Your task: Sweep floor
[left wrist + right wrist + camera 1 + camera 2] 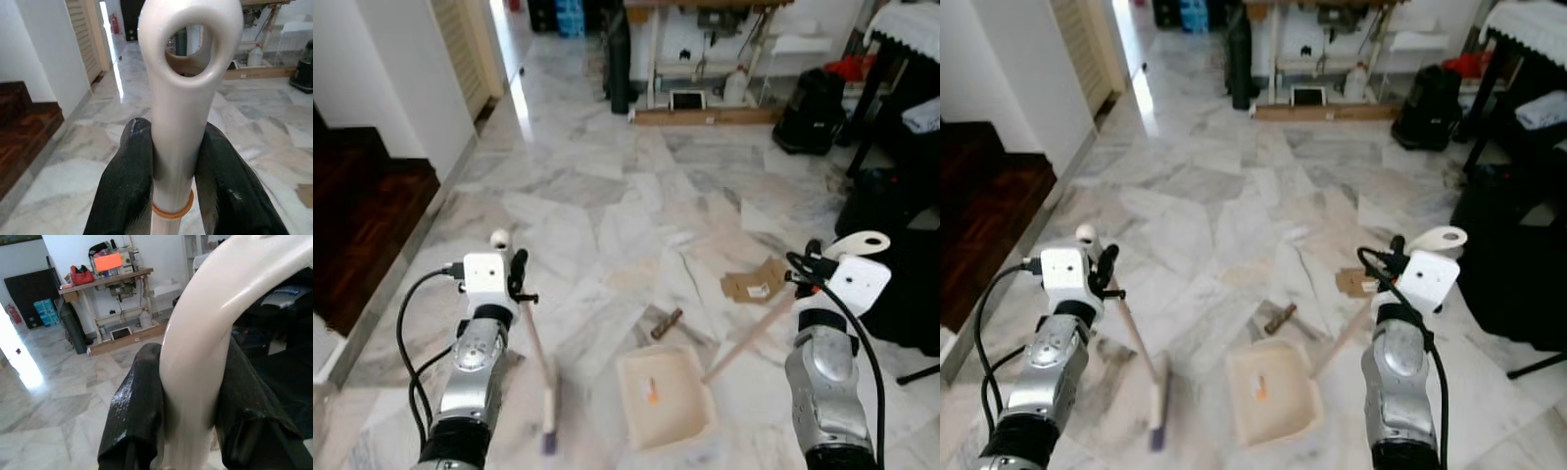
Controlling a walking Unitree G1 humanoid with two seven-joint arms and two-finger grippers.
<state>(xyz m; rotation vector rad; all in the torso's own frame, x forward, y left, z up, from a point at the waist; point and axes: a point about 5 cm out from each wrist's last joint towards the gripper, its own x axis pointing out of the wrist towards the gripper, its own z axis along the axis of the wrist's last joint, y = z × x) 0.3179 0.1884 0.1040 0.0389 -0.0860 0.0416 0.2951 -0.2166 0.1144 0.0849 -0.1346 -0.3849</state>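
Left wrist view looks along the left hand (178, 166), whose two black fingers (128, 181) are pressed against either side of the pale broom handle (178, 122), just below the hanging loop at its top and just above an orange ring on the shaft. From the head camera the left hand (514, 274) sits at the top of that handle, and the stick slants down and toward the robot to the broom head (549, 416), which rests on the marble floor (607, 196) just left of the dustpan (664, 394). The right hand (193, 416) is likewise clamped shut around the curved white end of the dustpan handle (205, 357), a finger pressing on each side. In the left eye view the right hand (813, 264) holds the upper end of that long handle (754, 338), which runs down and to the left to the cream dustpan lying flat on the floor between the two arms; a small orange speck lies inside the pan. Just beyond the pan's far edge lies a small brown stick-like scrap (667, 323), and farther right, near the dustpan handle, lies a torn piece of cardboard (756, 282). A dark wooden step (362, 215) rises at the left edge of the floor, and a desk (705, 59) with clutter beneath it stands against the far wall.
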